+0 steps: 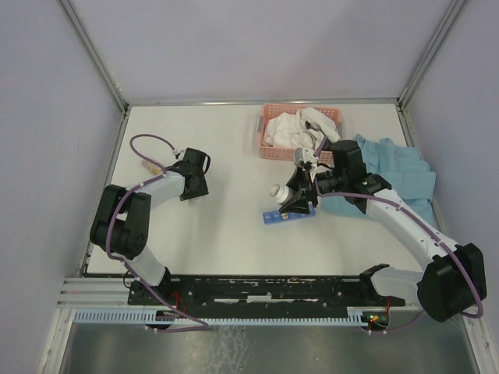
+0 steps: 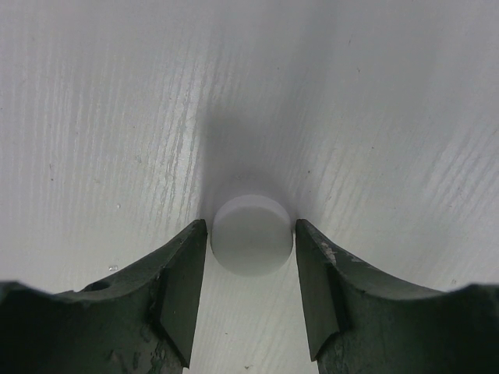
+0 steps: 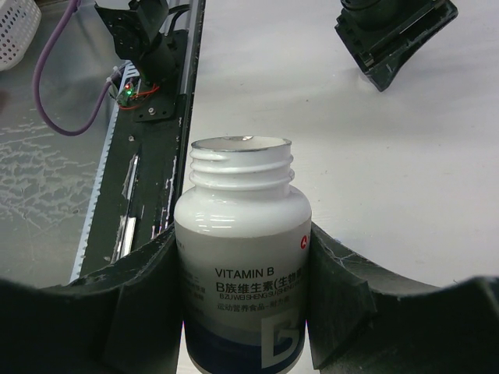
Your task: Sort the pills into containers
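Top: blue pill-organiser strip (image 1: 273, 219) flat on table (image 1: 226, 132), right of centre, just beside right pincer (image 1: 295, 196); that pincer holds white bottle (image 1: 277, 189) tipped sideways over it; left pincer (image 1: 189, 191) low at table, well apart to the left; left wrist: jaws narrow, flanking white round disc (image 2: 251, 238), can't tell if gripped; right wrist: jaws clamped on uncapped bottle, label VITAMIN B.

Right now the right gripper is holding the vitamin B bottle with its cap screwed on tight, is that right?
Not quite. The right gripper does hold the vitamin B bottle, but its cap is off. The right wrist view shows bare threads and an open mouth at the top.
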`<action>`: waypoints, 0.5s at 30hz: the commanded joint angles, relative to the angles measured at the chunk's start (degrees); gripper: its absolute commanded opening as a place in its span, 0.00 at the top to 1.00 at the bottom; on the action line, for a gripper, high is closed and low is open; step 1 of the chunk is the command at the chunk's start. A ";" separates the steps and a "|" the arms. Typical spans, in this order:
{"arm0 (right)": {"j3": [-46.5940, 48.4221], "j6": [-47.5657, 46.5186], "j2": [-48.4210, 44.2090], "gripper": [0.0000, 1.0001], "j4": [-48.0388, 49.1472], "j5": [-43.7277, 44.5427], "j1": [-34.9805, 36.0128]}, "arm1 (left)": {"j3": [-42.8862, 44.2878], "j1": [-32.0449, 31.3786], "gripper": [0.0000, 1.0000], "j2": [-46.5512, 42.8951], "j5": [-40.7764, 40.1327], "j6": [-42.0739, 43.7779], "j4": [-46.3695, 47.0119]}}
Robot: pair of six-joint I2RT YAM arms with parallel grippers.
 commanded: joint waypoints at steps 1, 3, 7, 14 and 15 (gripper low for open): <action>2.70 -1.00 0.23 0.99 1.05 -2.44 -0.39 | 0.46 0.27 0.44 -0.12 0.51 1.60 1.64; 2.70 -1.00 0.23 0.99 1.05 -2.42 -0.32 | 0.29 0.31 0.44 -0.23 0.66 1.60 1.53; 2.73 -1.07 0.24 0.99 1.05 -2.54 -0.38 | -0.46 0.19 0.44 -0.81 1.22 1.21 1.69; 2.73 -1.15 0.58 0.99 1.05 -2.62 -0.39 | -0.79 0.14 0.47 -1.28 1.99 0.99 1.70; 2.76 -1.16 0.62 0.99 1.05 -2.51 -0.40 | -0.71 0.18 0.47 -1.31 2.06 0.98 1.66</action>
